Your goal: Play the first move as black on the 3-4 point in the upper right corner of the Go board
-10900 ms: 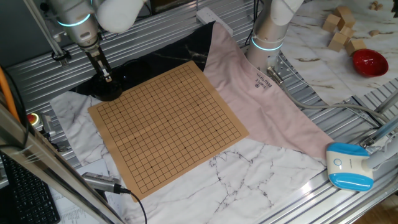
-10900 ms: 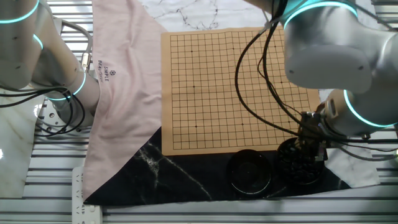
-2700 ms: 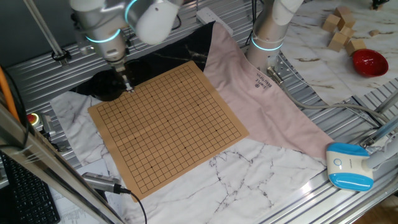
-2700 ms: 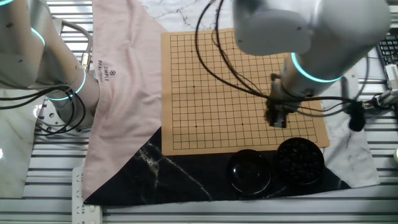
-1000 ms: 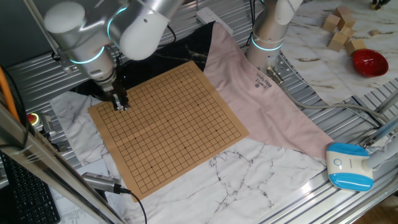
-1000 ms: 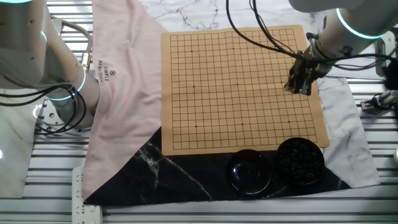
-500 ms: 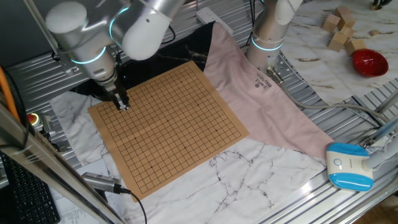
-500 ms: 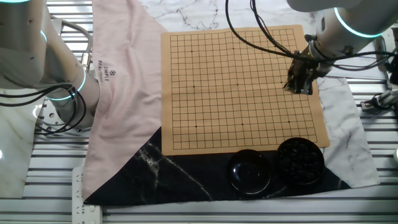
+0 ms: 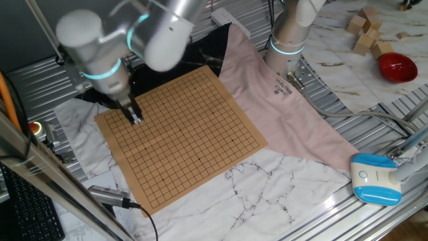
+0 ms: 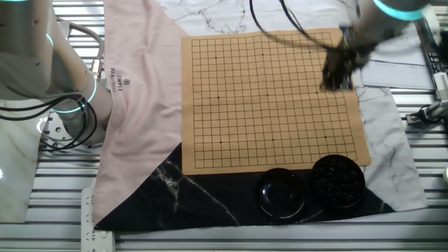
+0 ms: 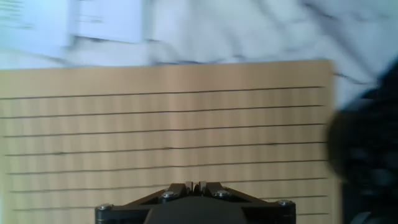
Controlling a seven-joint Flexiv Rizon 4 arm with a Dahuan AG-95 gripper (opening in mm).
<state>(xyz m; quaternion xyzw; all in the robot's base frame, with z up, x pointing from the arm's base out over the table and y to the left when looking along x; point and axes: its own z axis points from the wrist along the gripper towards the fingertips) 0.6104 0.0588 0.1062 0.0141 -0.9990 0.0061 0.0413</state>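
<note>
Gripper (image 9: 136,120) low over the edge of the board (image 9: 180,137), fingers pressed together.

The board lies flat on the table between a pink cloth (image 9: 281,100) and white marbled sheeting (image 9: 267,187), with a black sheet (image 10: 210,203) along one side. In one fixed view the gripper points down at the board's left corner area, near the edge; the other fixed view shows it blurred (image 10: 337,70) over the right-hand side of the grid (image 10: 269,101), well apart from two dark bowls (image 10: 338,182) that sit on the black sheet just off the board's near edge. In the hand view the fingertips (image 11: 195,185) meet at the bottom of the frame with no gap between them; whether a stone is pinched there cannot be told. Beyond them run the board's lines (image 11: 161,130) and its edge, with a dark blurred shape (image 11: 364,149) at the right.
</note>
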